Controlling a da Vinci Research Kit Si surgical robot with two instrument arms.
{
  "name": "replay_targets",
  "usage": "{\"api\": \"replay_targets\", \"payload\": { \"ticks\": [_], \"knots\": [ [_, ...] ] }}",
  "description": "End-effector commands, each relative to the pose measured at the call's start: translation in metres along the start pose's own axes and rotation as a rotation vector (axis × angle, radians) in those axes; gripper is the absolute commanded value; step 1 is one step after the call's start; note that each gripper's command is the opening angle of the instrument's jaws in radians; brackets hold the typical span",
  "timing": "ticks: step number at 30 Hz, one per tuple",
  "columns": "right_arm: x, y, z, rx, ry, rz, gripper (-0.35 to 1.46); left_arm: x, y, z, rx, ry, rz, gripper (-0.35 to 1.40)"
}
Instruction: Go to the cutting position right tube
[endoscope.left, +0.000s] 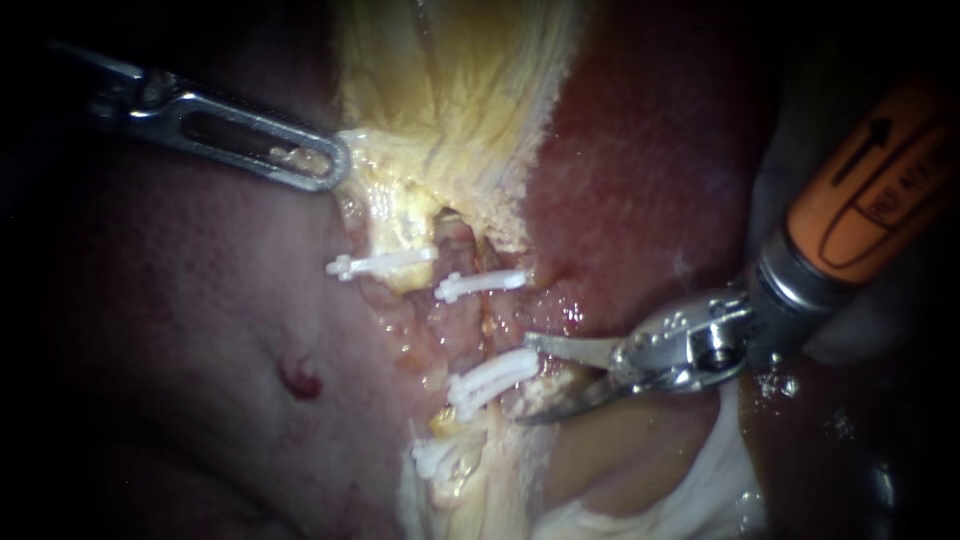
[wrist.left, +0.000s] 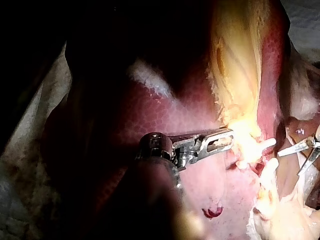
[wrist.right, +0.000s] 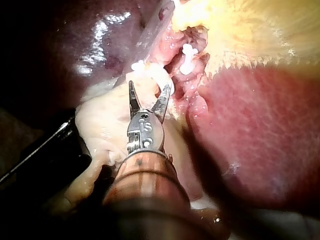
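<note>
Carefully is the word here: the right instrument (endoscope.left: 528, 380), right of centre in the endoscope view, has its blades parted on nothing, tips just beside the lower clip (endoscope.left: 492, 378). The right tube (endoscope.left: 490, 325) runs mid-frame from there to the upper clip (endoscope.left: 480, 284). I would straddle the bare tube between the clips, touching neither. At upper left, the left instrument (endoscope.left: 328, 165) is clamped on the gallbladder (endoscope.left: 450, 100) edge.
</note>
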Motion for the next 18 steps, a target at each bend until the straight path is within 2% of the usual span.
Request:
{"api": "replay_targets", "payload": {
  "ticks": [1, 5, 18],
  "knots": [
    [-0.0001, 0.0004, 0.0004, 0.008, -0.016, 0.003, 1.41, 0.0000, 0.0000, 0.0000, 0.000, 0.000, 0.000, -0.35],
    [-0.0006, 0.0013, 0.0016, 0.011, -0.041, 0.004, 1.41, 0.0000, 0.0000, 0.0000, 0.000, 0.000, 0.000, -0.35],
    [-0.0006, 0.0034, 0.0047, 0.030, -0.045, -0.003, 1.41, 0.0000, 0.0000, 0.0001, 0.000, 0.000, 0.000, -0.35]
  ]
}}
